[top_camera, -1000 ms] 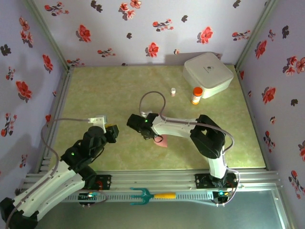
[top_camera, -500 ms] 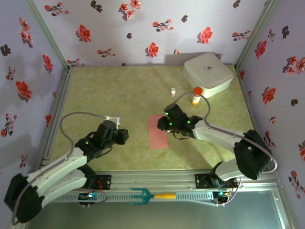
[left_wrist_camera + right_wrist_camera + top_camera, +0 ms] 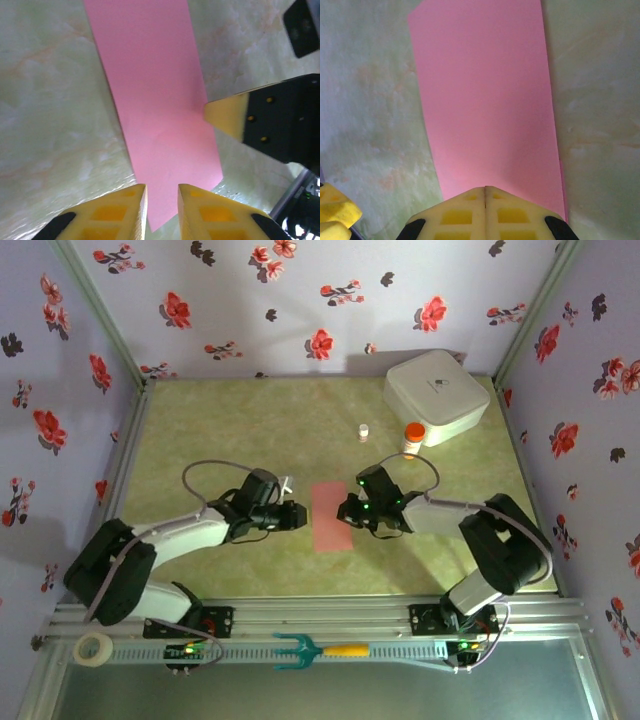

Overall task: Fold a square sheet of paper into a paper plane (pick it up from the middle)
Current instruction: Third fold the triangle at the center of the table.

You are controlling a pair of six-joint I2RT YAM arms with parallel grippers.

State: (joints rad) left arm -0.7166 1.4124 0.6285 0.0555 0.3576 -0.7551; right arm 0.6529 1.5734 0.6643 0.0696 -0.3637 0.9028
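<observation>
The square sheet of paper lies flat on the green table as a tall salmon-pink strip, seemingly folded in half. My left gripper reaches in low from the left. In the left wrist view its fingertips stand a little apart over the paper, near the strip's lower corner. My right gripper comes from the right and is shut. Its joined tips rest on the paper at its right edge. The left wrist view shows that right finger touching the sheet.
A white rounded box stands at the back right, with an orange-capped bottle and a small white vial in front of it. A teal fork and a tape roll lie on the front rail.
The left gripper has travelled right to the paper's left edge. The right arm swung back to the paper's right side and its jaws closed. The paper now lies flat and uncovered.
</observation>
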